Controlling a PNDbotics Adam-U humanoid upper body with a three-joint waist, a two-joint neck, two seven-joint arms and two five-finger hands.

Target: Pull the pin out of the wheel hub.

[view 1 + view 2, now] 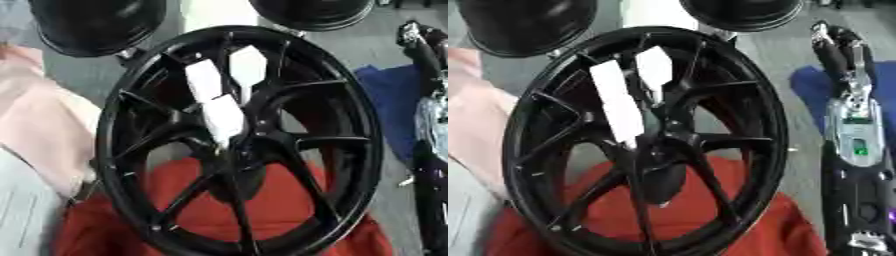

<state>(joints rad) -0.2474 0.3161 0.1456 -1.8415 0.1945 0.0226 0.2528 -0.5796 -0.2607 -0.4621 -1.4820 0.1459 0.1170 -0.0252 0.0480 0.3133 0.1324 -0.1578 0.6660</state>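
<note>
A large black wheel hub [241,140] with several spokes lies nearly flat and fills the middle of both views. Its centre [658,142] is dark, and I cannot make out a pin there. White patches [214,95] show among the upper spokes. My right arm [855,135], silver and black, comes in along the right edge. Its black hand [837,42] is at the upper right, beside the hub's rim and apart from it. My left hand shows in neither view.
Red cloth [201,220] lies under and behind the hub's lower half. Two more black wheels [96,22] [315,12] stand behind it at the top. Blue cloth [398,100] lies on the grey floor at the right. Pink fabric [35,115] fills the left edge.
</note>
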